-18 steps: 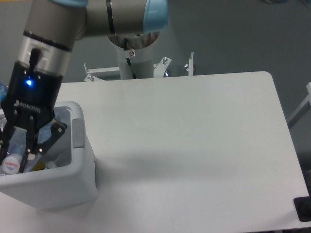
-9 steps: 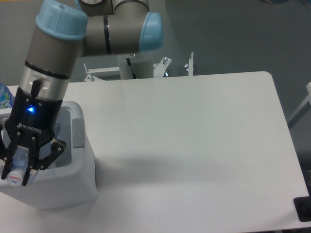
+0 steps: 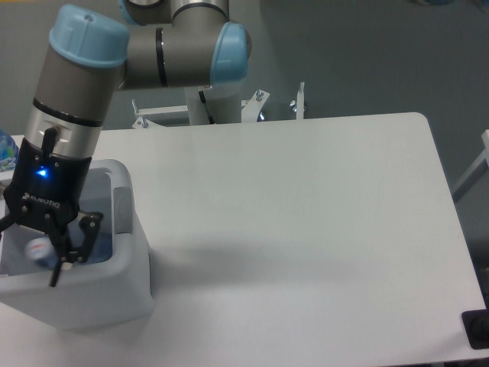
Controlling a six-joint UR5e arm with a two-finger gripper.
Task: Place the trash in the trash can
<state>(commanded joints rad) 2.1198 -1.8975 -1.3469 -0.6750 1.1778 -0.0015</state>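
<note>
Hanging over the open mouth of the trash can [image 3: 130,287] at the left edge of the table [image 3: 306,229], our gripper [image 3: 38,256] points down at a slant, its black fingers [image 3: 76,241] spread apart and reaching just below the level of the rim. Between those fingers we see a small whitish, rounded shape with a bluish blur around it, which looks like the capped end of the bottle [image 3: 34,248]; it is smeared in the frame, and we cannot tell whether either finger is touching it, so we cannot say that we have hold of anything. That bottle end sits inside the bin's opening, over the bluish interior, close to the near wall. We cannot make out the crumpled wrapper; the gripper body covers much of the bin's inside. A blue light glows on the black gripper housing, above the printed maker's name. The bin itself is white with rounded corners, and its grey tab [image 3: 122,210] faces the middle of the table. Our arm [image 3: 137,53] bends in from above, grey with light blue joint caps, and its white mounting post [image 3: 210,103] stands behind the table's far edge. At the far left edge of the view, a scrap of something blue and green patterned [image 3: 6,149] shows beside the arm.
</note>
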